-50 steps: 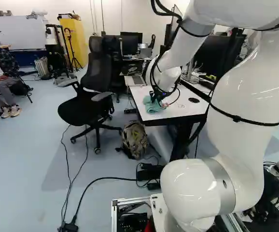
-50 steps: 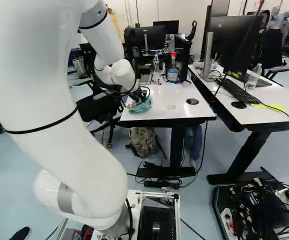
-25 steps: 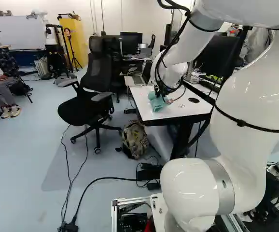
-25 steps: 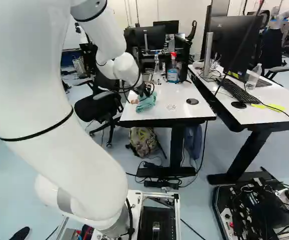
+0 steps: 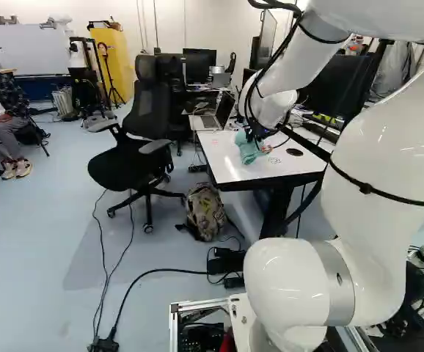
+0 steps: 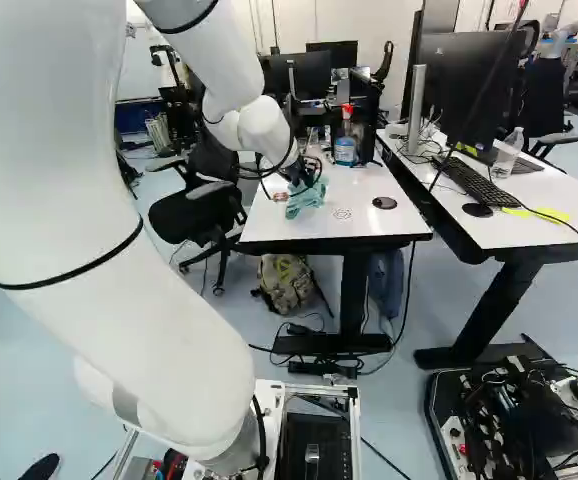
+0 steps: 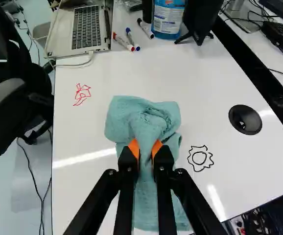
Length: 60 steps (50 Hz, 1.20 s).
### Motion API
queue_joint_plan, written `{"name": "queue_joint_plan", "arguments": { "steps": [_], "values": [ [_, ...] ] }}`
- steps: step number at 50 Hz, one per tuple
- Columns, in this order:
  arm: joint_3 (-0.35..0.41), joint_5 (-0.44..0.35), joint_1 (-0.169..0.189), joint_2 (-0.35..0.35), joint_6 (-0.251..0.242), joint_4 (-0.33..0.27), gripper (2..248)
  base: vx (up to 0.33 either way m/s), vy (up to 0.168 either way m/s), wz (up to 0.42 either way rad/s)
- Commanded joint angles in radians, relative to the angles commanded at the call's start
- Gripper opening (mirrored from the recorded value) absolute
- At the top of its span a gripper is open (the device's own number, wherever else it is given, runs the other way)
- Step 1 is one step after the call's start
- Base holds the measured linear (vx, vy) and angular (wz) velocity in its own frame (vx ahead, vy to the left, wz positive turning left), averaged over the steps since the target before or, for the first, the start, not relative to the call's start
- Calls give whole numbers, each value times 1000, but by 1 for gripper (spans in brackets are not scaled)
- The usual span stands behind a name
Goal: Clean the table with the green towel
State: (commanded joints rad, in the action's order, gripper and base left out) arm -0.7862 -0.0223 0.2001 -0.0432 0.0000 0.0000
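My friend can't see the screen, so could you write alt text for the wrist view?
A black end effector with orange pads pinches a crumpled green towel on a white table. A red drawing and a black gear-shaped one flank it; beyond are three markers, a laptop and a blue container.

green towel [image 6: 307,198] on the white table [image 6: 359,228], backpack [image 6: 287,284] on the floor [image 6: 394,405] below

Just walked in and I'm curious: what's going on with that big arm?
A white robot arm grips a bunched green cloth towel in its black two-fingered hand, at a white tabletop, apparently for wiping. A small red doodle and a black gear-shaped outline show on that top, so the cleaning looks unfinished.
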Motion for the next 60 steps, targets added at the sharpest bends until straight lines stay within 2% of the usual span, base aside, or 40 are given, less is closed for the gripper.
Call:
{"name": "queue_joint_plan", "arguments": {
  "steps": [43,60],
  "values": [
    [-9,0,149,-9,0,0,48,0,0,0],
    [-37,0,203,-39,0,0,48,0,0,0]
  ]
}}
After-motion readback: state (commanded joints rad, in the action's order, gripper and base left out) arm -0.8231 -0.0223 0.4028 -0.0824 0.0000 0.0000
